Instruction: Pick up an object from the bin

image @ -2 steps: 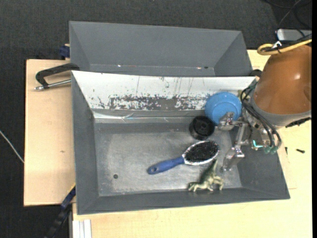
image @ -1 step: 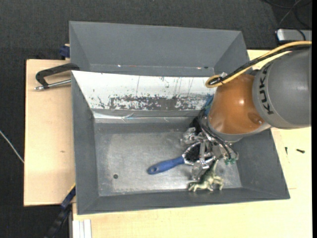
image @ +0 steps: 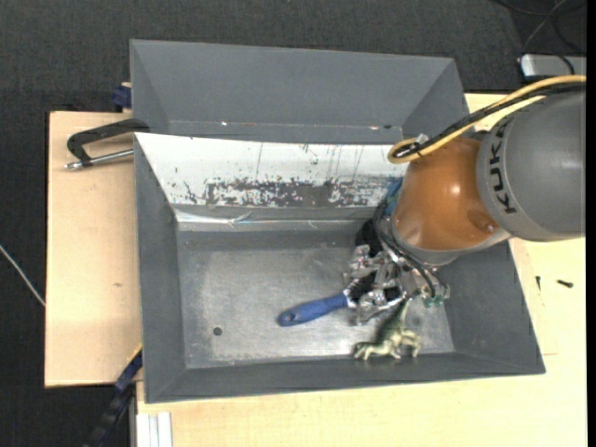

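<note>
Low over right of bin (image: 242, 277) floor: gripper (image: 377, 291), at head end of blue-handled tool (image: 312, 312); spread or clamped, cannot tell. Just beside, by front wall: olive toy figure (image: 386, 347). Judgement: if tool is target, grip squarely, lift straight, avoid snagging figure

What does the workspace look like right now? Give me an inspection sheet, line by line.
Surface: grey metal bin, floor scuffed, back wall speckled with dark marks.
Job's things: blue-handled tool lying on the floor, its right end at the gripper.
Clutter: small olive-green figure by the front wall, right of centre.
Gripper: low over the floor's right side, above the tool's right end.
Cables: yellow cable arching over the orange wrist cover.
Surroundings: pale wooden tabletop around the bin, dark floor beyond.
</note>
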`<state>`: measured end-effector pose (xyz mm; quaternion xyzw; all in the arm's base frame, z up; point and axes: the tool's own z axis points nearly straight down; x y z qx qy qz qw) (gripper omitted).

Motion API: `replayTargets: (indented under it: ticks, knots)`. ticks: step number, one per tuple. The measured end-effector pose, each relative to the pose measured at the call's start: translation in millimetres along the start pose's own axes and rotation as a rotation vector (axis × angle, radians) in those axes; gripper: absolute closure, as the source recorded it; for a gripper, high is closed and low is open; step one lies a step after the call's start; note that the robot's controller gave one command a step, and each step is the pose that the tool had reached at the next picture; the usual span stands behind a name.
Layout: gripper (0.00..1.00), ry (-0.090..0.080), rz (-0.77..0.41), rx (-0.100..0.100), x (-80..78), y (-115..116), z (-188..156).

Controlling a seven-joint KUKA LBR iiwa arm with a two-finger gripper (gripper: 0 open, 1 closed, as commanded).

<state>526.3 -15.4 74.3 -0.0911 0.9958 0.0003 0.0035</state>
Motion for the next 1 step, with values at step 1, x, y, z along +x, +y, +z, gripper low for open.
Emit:
replayTargets:
  ticks: [1]
  knots:
    - [1.00,-0.006,-0.065,0.004,-7.9,-33.3,-141.3]
